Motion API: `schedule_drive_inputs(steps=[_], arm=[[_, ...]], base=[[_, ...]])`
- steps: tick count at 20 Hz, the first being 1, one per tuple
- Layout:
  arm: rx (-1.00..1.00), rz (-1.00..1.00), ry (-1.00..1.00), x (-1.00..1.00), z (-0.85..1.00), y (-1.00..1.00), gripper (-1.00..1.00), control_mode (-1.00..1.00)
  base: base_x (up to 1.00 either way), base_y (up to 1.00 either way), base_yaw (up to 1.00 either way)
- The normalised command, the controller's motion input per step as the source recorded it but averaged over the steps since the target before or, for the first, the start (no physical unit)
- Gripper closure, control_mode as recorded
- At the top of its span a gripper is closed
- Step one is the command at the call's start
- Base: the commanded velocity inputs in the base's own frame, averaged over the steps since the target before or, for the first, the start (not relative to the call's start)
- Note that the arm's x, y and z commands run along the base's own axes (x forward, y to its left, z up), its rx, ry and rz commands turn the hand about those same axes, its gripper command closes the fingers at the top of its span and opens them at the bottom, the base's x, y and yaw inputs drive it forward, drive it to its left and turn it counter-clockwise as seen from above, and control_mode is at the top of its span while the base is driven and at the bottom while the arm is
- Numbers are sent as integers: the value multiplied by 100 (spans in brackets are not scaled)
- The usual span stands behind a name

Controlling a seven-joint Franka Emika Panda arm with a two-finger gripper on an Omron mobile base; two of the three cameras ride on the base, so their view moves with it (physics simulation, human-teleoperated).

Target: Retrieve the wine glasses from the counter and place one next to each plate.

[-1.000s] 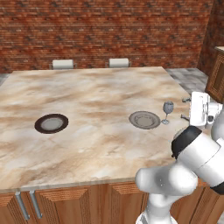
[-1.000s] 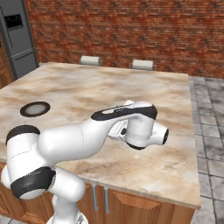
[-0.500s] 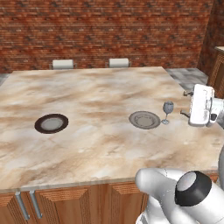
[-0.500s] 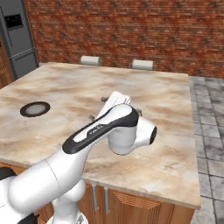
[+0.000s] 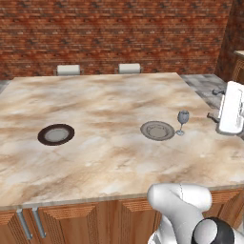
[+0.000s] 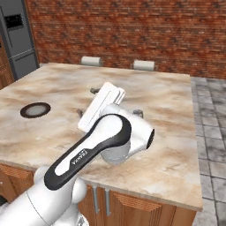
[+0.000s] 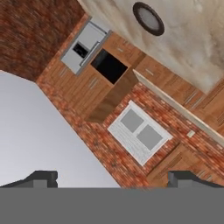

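Note:
One wine glass (image 5: 182, 121) stands upright on the marbled counter (image 5: 109, 105), just right of a grey plate (image 5: 157, 130). A second plate (image 5: 56, 134) lies far to the left, and that plate (image 6: 35, 110) also shows in the right base view. My gripper (image 5: 215, 104) hovers right of the glass, apart from it, jaws open and empty. My own arm hides most of the glass and the nearer plate in the right base view, where the gripper (image 6: 87, 101) points left. In the rolled hand view the gripper (image 7: 113, 179) is open, and a plate (image 7: 148, 18) lies far off.
Two white chair backs (image 5: 68, 69) (image 5: 129, 68) stand at the counter's far edge before a brick wall. A grey fridge (image 6: 17, 39) is at the far left and tiled floor (image 6: 212, 114) lies to the right. Cabinet doors with handles (image 5: 28, 224) are below the front edge.
The arm's elbow has swung down and back, and its forearm now fills the middle of the right base view. The hand drifted slightly right and up, away from the glass. Glass and plates have not moved.

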Motion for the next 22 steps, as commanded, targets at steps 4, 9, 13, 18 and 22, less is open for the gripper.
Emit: schedule_drive_inputs(steps=[4, 9, 13, 18, 22], arm=[[1, 0, -4, -50, 1, 6, -100, 100], [0, 0, 0, 0, 0, 0, -100, 100], [0, 0, 0, 0, 0, 0, -100, 100], [0, 0, 0, 0, 0, 0, -100, 100], [0, 0, 0, 0, 0, 0, -100, 100]], base=[[-50, 11, 0], [-100, 73, -3], [-89, 97, -13], [-67, 38, -28], [-1, 0, -99]])
